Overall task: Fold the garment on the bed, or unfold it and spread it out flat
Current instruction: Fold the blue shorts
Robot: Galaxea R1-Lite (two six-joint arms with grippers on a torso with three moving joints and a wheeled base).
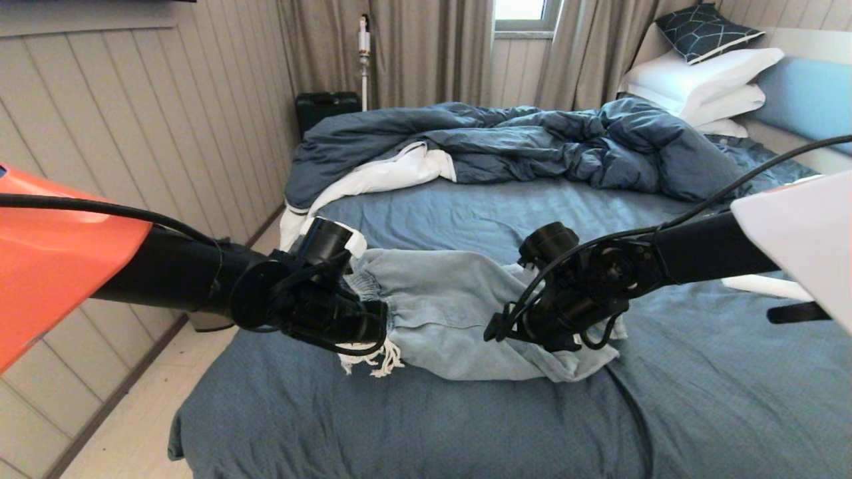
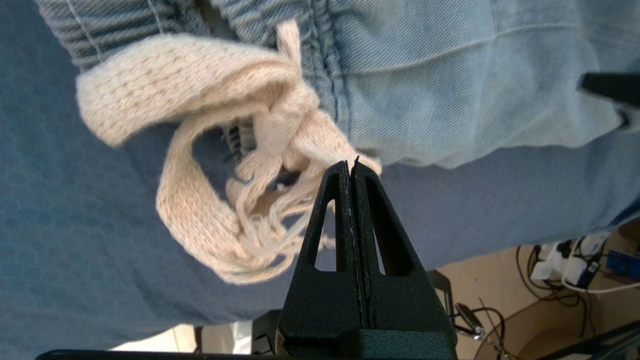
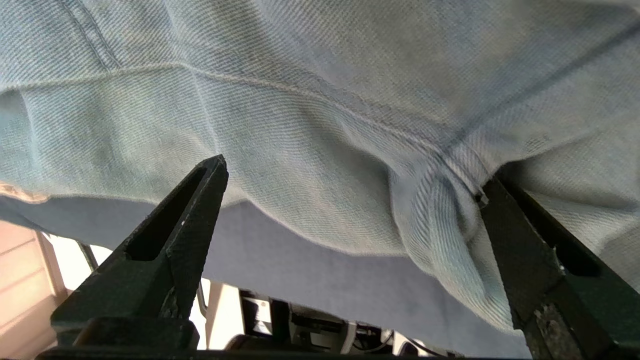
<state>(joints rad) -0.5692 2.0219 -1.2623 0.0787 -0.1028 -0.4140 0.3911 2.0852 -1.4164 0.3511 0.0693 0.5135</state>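
Panelled wall (image 1: 166, 133), beige curtains (image 1: 399, 46), window (image 1: 522, 13) (daylit), pale floor (image 1: 133, 426).

I read the garment (image 1: 442, 303) as pale washed blue, twill weave, with a cream-white knit drawstring (image 2: 210, 150). Bed (image 1: 413, 419) sheet is dark slate blue, the headboard (image 1: 809, 96) light blue. Duvet (image 1: 532, 143) is dark blue with white lining. White pillows (image 1: 699, 83), plus a navy cushion (image 1: 707, 30) with a thin pale line pattern. Both grippers are black, my left arm's shell (image 1: 53, 253) orange.
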